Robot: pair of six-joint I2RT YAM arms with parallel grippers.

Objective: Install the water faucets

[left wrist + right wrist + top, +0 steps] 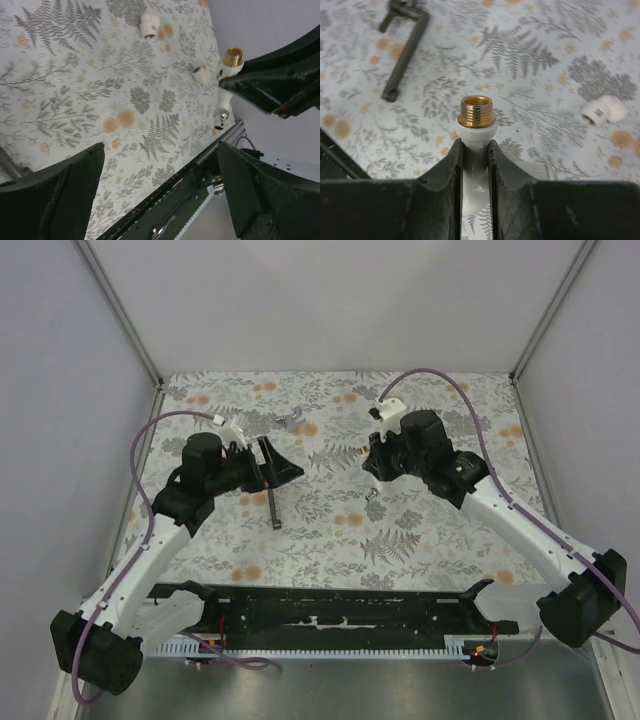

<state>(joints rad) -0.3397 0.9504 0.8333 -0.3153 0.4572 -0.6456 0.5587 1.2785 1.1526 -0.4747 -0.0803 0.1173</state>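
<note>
Right gripper (475, 150) has one of the water faucets (476, 117) pinched hard. The jaws are nearly together on the white stem just under the collar, and the brass thread pokes out past the fingertips. From the left wrist's side, that same piece looks clear of the flowered table cover (450, 530), brass end up, with a small silvery bit at its lower end.

Left gripper (160, 150) is spread as wide as it goes, with nothing in it, hovering high above the dark T-shaped tool (272, 498). A second faucet (604, 112) lies loose on the cover, apart from both sets of fingers.

Now the worries. That hold is on a narrow, smooth plastic stem. I reckon any sideways push on the brass end could swivel the piece between the pads. If it swivels, the thread would meet its mate crooked and could bind or cross.

I can't make out what it is meant to screw into, so the line-up is anybody's guess from here.

The loose faucet is rounded and looks light. A brush from an arm or a cable could send it rolling off across the cover.

And the left arm sits well above the tool, but a careless sweep lower down might knock it into the working space.
</note>
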